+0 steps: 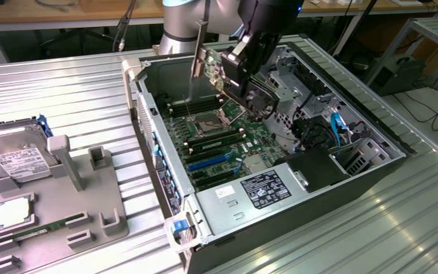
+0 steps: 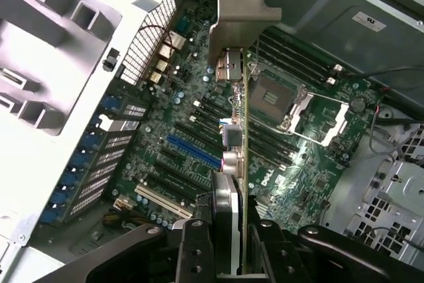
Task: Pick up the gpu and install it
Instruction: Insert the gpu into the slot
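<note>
The gpu (image 1: 213, 64) is showing a green board with a silver bracket (image 2: 242, 11). The motherboard (image 1: 223, 140) is appearing dark green, carrying blue slots (image 2: 192, 152). The gripper (image 2: 232, 233) is looking black.

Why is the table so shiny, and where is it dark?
Exterior view: light glares off the ribbed table; the case is shadowy inside. Wrist view: a bright spot on the motherboard; the gripper holding the gpu looks dark.
</note>
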Controlling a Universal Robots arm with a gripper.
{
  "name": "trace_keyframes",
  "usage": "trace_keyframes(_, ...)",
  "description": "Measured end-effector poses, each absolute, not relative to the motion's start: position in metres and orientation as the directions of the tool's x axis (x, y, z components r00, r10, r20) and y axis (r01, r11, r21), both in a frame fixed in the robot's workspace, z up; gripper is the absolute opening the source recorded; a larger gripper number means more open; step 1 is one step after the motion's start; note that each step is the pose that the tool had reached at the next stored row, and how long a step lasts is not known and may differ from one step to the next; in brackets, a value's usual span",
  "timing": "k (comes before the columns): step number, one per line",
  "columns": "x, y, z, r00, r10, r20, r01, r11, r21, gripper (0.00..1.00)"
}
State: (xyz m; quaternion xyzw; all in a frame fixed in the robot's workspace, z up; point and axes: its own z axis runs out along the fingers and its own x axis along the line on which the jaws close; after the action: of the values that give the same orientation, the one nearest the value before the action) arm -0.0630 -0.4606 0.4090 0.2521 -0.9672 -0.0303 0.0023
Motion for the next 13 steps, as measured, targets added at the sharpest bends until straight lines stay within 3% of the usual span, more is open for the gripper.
trace_keyframes(13,-0.0630,-0.4608,0.4090,-0.812,-0.583,-0.011,-0.582,0.811,0.060,0.28)
